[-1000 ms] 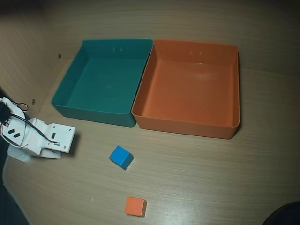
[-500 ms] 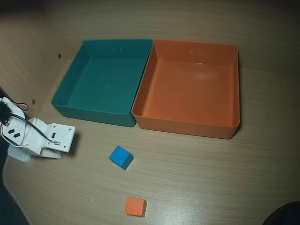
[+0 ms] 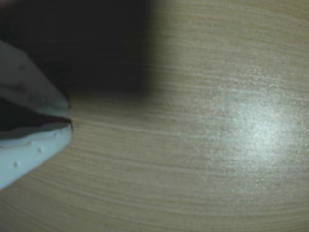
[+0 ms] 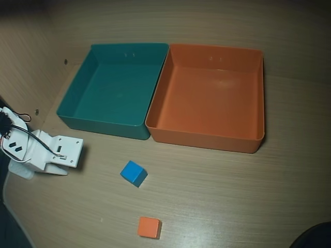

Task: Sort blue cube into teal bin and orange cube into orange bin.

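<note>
- the gripper comes in from the left edge of the wrist view, two pale fingers meeting at the tips with only a thin dark sliver between them, so it looks pressed together with nothing in it. pretty blurry though, so that's a best guess.
- in the overhead view the arm sits low at the left edge, apart from both cubes and just below the teal bin's near corner.
- the wrist cam only shows bare wooden table and a glare patch, no cube in it. if the approach leans on that view, it'll be lining up blind for a while.
- the blue cube is nearest, to the right of the arm on the table and turned at an angle. jaws that don't open wide or don't match that rotation could shove it instead of pinching it.
- the orange cube sits further down near the bottom edge, well apart from the arm. a sloppy sweep at blue could knock it off-frame.
- the teal bin and orange bin touch along one wall and both are empty. a drop near that shared wall risks landing in the wrong one.
- swinging low toward teal could also clip its near wall.
</note>
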You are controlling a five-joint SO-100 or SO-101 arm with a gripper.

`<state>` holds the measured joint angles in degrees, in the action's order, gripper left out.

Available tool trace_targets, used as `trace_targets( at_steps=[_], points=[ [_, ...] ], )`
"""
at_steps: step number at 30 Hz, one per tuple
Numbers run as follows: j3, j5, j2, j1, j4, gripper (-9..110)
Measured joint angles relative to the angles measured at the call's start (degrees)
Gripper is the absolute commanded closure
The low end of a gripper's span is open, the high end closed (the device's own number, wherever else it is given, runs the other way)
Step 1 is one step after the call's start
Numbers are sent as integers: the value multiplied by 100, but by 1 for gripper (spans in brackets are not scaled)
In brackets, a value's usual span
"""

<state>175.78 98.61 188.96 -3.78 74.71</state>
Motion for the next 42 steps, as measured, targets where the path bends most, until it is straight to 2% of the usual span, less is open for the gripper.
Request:
trace_targets(
  at_steps=[6,19,27,35,42],
  points=[
    [-1266,9,-1582,0,114,69],
    [-5678,9,-6108,0,114,69],
    [-7629,0,-8183,-53,123,69],
    [-8613,-1318,-9316,-88,123,69],
    [-9167,-1925,-9826,-62,123,69]
  ],
)
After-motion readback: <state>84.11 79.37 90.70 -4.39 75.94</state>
